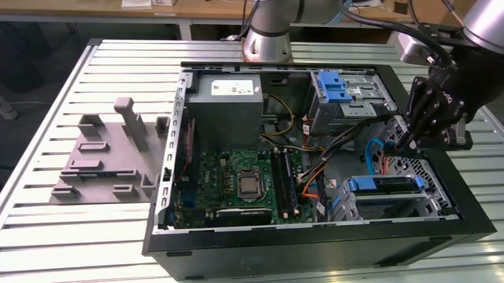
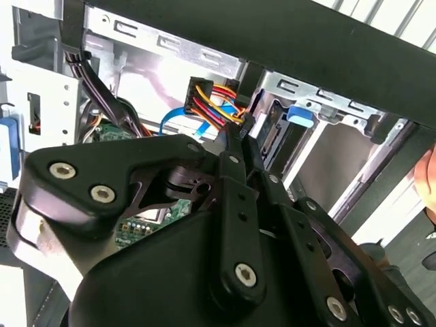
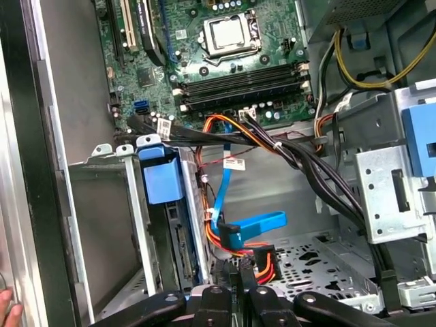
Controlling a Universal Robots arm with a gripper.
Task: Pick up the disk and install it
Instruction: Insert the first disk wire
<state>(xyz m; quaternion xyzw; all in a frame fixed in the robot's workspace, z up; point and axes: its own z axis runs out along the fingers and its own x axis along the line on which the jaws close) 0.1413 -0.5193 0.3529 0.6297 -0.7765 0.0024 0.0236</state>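
1. Gripper: jaws narrow, pinched on the black power plug with red and yellow wires.
2. Disk: seated in the drive cage just beside the fingertips, with its blue bracket facing outward.
3. Judgement: hold the plug square to the disk's port. The blue data cable lies close and may snag.

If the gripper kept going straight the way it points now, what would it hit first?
Most likely the power connector with red, orange and yellow wires, just ahead of the gripper. Depth is unclear, so they may already be touching.
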